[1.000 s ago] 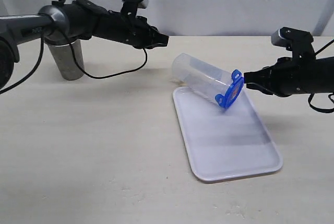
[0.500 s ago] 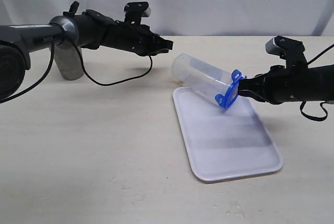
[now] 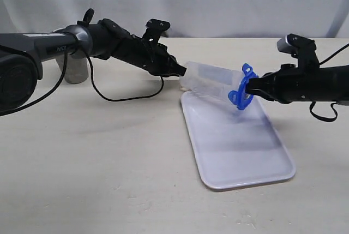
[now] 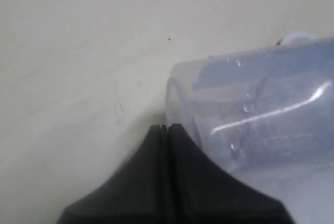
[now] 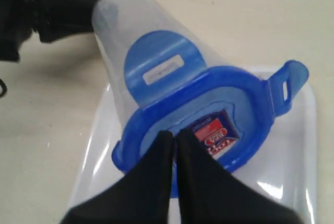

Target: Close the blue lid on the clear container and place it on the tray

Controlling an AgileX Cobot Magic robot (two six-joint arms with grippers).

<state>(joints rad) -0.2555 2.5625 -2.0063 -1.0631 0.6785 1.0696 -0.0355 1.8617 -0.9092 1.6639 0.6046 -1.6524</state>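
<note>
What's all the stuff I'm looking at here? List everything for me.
clear container: one, see-through, on its side, mouth end over the tray's far edge
blue lid: one, blue, on the container's mouth
tray: one, white, on the table
metal cup: one, grey, far left behind the left arm
cable: one, black, under the left arm
table: one, beige
left hand: one, black, shut, at the container's base
right hand: one, black, shut, tip against the lid

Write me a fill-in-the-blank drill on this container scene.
The clear container lies on its ____. The blue lid is above the tray, whose colour is ____. The left gripper and the right gripper both have their jaws ____.
Missing words: side; white; shut.
</note>
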